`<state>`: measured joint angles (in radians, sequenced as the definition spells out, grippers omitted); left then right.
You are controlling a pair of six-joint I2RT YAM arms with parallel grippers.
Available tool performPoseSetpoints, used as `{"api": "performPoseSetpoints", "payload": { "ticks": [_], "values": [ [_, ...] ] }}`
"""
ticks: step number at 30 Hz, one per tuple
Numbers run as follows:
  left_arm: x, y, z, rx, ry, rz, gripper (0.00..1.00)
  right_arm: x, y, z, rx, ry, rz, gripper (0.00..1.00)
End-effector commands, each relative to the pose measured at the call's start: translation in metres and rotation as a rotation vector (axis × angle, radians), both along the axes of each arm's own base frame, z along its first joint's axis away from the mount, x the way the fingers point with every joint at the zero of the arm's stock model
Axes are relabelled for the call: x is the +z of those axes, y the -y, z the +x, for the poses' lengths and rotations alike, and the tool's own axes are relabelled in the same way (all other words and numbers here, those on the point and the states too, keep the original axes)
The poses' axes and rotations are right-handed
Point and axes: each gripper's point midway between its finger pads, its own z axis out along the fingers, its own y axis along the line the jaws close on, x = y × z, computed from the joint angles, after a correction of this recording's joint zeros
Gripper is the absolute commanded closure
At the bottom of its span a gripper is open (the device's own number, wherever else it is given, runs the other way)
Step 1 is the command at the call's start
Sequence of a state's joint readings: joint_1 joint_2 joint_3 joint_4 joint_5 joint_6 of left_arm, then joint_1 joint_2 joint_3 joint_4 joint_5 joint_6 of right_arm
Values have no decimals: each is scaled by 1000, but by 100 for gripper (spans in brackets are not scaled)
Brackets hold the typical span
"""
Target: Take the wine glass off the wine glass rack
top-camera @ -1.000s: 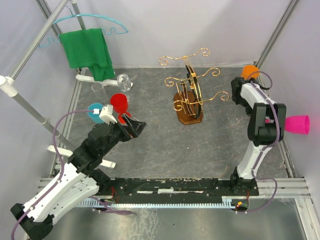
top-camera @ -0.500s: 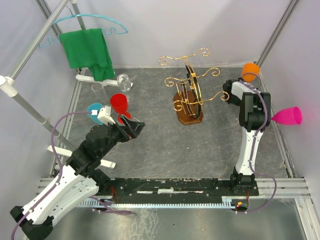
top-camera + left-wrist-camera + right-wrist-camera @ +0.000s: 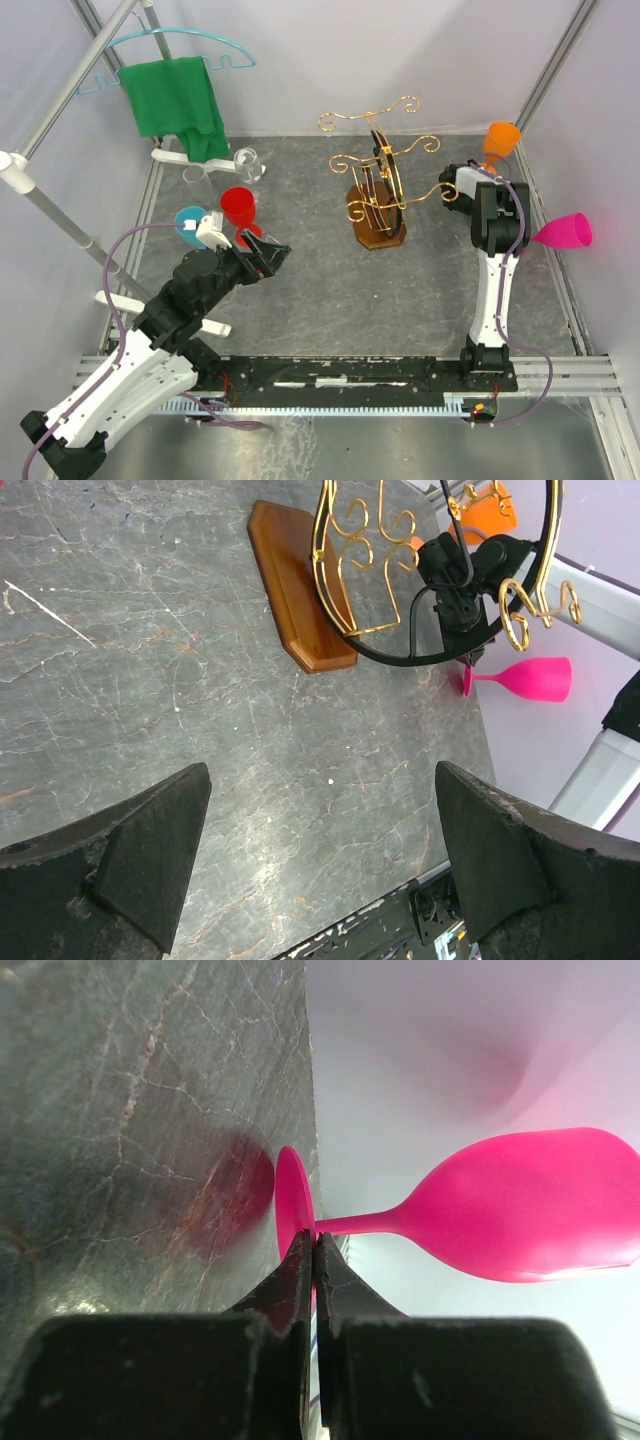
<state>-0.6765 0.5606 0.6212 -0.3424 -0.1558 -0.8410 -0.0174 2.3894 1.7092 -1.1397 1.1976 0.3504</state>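
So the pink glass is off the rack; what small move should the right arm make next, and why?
Probably lower the pink glass the last bit to the table, to set it down. The right fingers are shut on the rim of its foot, and it is held about upright, foot just over the table, well apart from the rack.

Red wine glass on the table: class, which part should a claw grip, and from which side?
Probably the thin stem between bowl and foot. The red wine glass stands upright, so come in level from its near right side, where the open left claw is; the blue glass crowds its left.
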Motion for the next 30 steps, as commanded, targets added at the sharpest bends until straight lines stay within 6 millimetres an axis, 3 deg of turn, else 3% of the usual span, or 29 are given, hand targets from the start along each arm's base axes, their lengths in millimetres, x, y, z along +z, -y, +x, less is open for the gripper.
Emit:
{"api": "performPoseSetpoints", "payload": {
  "ticks": [1, 18, 30],
  "values": [
    [12, 2, 3, 12, 22, -33, 1, 3, -5, 16, 25, 31, -19, 99],
    [7, 3, 3, 9, 10, -32, 1, -8, -20, 15, 107, -74, -100, 99],
    [5, 4, 2, 5, -1, -41, 1, -26, -38, 10, 124, -68, 56, 95]
  ]
}}
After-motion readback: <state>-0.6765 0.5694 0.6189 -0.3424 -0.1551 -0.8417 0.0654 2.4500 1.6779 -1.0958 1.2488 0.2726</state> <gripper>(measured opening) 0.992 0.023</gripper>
